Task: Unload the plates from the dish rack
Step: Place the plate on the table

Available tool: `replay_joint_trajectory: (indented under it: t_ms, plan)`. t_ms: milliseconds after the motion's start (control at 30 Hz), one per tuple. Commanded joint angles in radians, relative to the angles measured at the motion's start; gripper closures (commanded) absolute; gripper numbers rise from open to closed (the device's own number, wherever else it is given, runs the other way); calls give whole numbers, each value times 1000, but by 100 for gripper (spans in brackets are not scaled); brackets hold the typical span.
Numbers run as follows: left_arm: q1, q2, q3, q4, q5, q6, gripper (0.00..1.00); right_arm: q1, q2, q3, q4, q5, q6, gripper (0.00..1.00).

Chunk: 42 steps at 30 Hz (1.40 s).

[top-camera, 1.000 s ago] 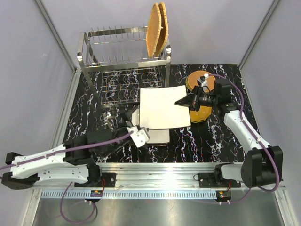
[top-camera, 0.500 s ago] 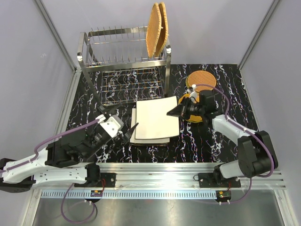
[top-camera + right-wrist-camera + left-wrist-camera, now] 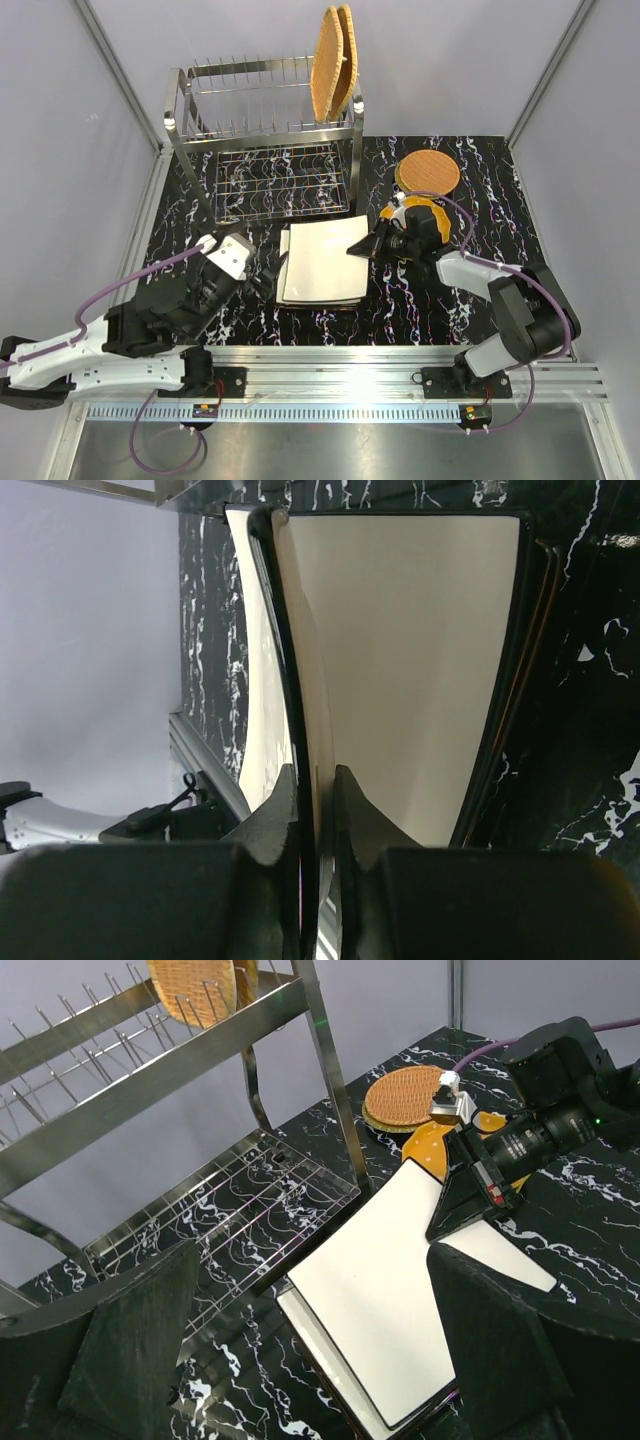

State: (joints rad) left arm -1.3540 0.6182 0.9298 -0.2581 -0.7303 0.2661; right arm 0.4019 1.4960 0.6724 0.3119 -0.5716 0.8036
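The steel dish rack (image 3: pixel 265 110) stands at the back with two woven tan-orange plates (image 3: pixel 333 62) upright at its right end. My right gripper (image 3: pixel 362 247) is shut on the right edge of a plain white square plate (image 3: pixel 325 255), which lies tilted low over another white plate (image 3: pixel 287 270) on the table. In the right wrist view the right gripper (image 3: pixel 315 775) pinches the thin rim of the white plate (image 3: pixel 410 650). My left gripper (image 3: pixel 312 1255) stands open, empty, just left of the white plate (image 3: pixel 385 1270).
A round woven plate (image 3: pixel 428 172) lies on the table right of the rack, with an orange plate (image 3: pixel 425 215) in front of it under my right wrist. The rack's lower wire shelf (image 3: pixel 280 180) sits just behind the white plates.
My right arm has carried the white plate leftward and down over the other white plate. My left arm has drawn back to the left, away from the plates, still open.
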Motion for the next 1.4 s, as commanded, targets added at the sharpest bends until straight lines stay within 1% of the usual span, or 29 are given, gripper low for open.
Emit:
replay_joint_trajectory:
  t_ms: [0,233,367,433,467,500,533,700,767,833,867,967,1067,1100,1200,1233,1267,1367]
  plan:
    - [-4,-18,-12,77,-56,-50,1,26,7,52,184,1,14,100]
    - [-5,-40,-32,82,-84,-79,1,41,50,75,200,21,9,99]
    - [-4,-55,-52,100,-92,-91,1,52,87,107,204,21,-3,96]
    - [-5,-57,-57,105,-95,-91,1,60,107,127,200,15,-12,91]
    - [-4,-60,-60,105,-98,-91,1,63,115,133,196,15,-17,88]
    - [-4,-60,-62,105,-101,-93,1,69,124,139,184,18,-20,82]
    - [-4,-60,-62,105,-101,-91,1,71,128,145,178,19,-30,79]
    - [-4,-74,-65,105,-112,-96,1,72,139,154,109,10,-61,68]
    - [-4,-80,-71,105,-112,-100,1,74,135,150,90,6,-73,62]
    - [-5,-84,-75,109,-113,-99,1,72,124,147,47,3,-98,54]
    - [-4,-86,-80,115,-113,-97,1,72,119,147,27,4,-109,46]
    - [-4,-86,-89,135,-112,-91,1,75,95,154,-62,-1,-164,34]
    - [-4,-86,-94,149,-110,-88,1,72,76,177,-193,4,-247,26]
    - [-4,-84,-94,152,-112,-88,1,72,73,188,-226,22,-270,20]
    - [-5,-86,-95,163,-109,-93,1,72,82,248,-362,52,-394,14]
    - [-4,-86,-97,164,-107,-100,1,72,90,294,-400,58,-462,13]
    - [-4,-87,-95,157,-109,-105,1,72,113,321,-493,65,-495,12]
    - [-4,-89,-95,143,-115,-131,1,72,154,398,-606,88,-578,10]
